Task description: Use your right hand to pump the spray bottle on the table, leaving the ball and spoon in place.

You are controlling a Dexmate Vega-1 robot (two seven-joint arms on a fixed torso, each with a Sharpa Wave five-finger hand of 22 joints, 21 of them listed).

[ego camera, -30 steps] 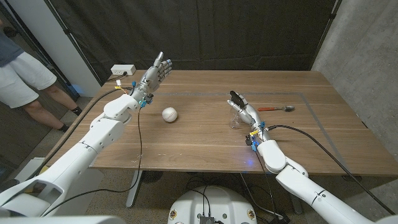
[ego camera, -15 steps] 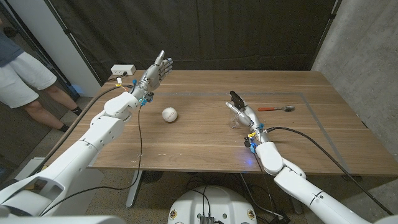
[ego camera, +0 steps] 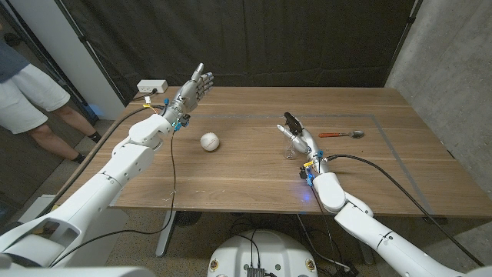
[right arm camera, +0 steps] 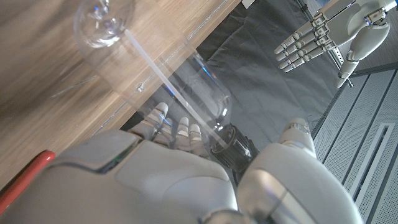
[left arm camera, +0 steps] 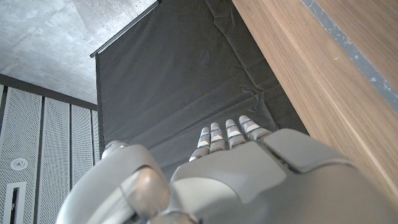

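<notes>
A person's legs (ego camera: pixel 38 108) show at the far left, off the table. A white power strip (ego camera: pixel 151 87) sits at the far left corner of the wooden table (ego camera: pixel 231 173). Just right of it the left hand (ego camera: pixel 194 87) is raised above the far left part of the table, fingers straight, apart and empty; in the left wrist view its back (left arm camera: pixel 236 180) points toward the dark curtain (left arm camera: pixel 186 81). In the right wrist view this hand (right arm camera: pixel 329 31) appears beyond the table edge with fingers spread.

The white ball (ego camera: pixel 209 141) lies on the table nearer than the left hand, between the 2 arms and well apart from both hands.

Right of centre stands the clear spray bottle (ego camera: pixel 291 143), with its black pump top (ego camera: pixel 291 120). The right hand (ego camera: pixel 304 141) is open beside the bottle on the near right side. In the right wrist view the fingers (right arm camera: pixel 177 134) lie along the clear body (right arm camera: pixel 186 74) and the thumb (right arm camera: pixel 292 155) sits beside the black collar (right arm camera: pixel 233 146), but the hand does not grip the bottle.

Farther right, the spoon (ego camera: pixel 342 135) with a red handle lies on the table, near the bottle but apart from it
</notes>
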